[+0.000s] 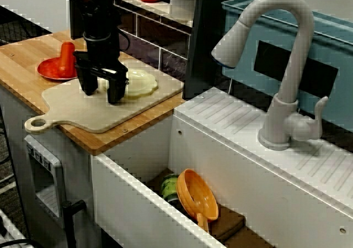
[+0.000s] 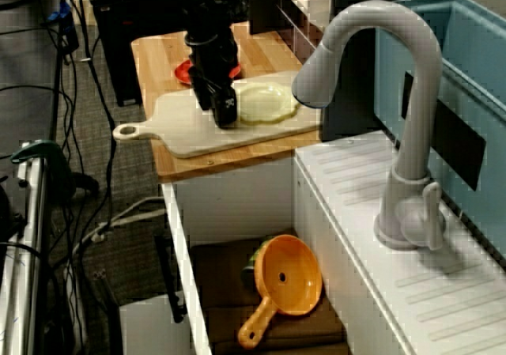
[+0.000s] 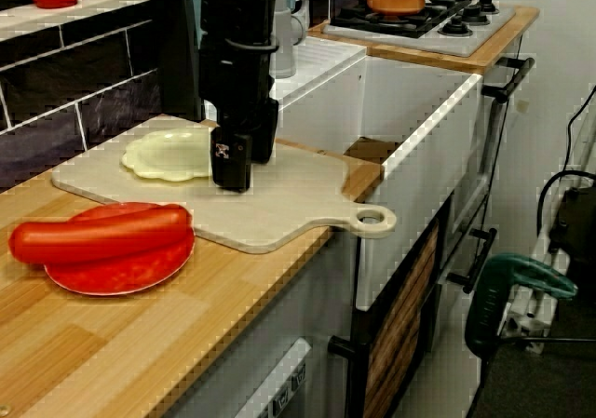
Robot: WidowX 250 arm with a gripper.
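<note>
- End effector (image 1: 103, 88): released. The two fingers stand spread and point straight down, and nothing is held between them.
- Fingertip height: at or just above the cutting board (image 1: 83, 112). I cannot tell from any view whether they touch it.
- Nearest item: a pale scalloped plate (image 1: 140, 82), lying flat on the cutting board toward the tiled wall. In the view along the worktop, one of my fingers stands at its rim. I cannot tell whether it touches or is only just beside.
- Surroundings: a red plate (image 3: 121, 264) carrying a red sausage (image 3: 98, 235) sits on the wooden worktop (image 1: 22, 60), just off the board. The sink (image 1: 138, 148) adjoins the board and holds an orange pan (image 2: 292, 276).
- Hazard, rim strike: the plate is shallow and its rim lies low. A finger closing above it would probably slip over the edge or tilt the plate.
- Hazard, shove: any sideways travel at this height would likely push the plate across the board, toward the wall or the sink.
- Hazard, board: its handle overhangs the worktop edge. Downward pressure or dragging could shift the whole board.
</note>
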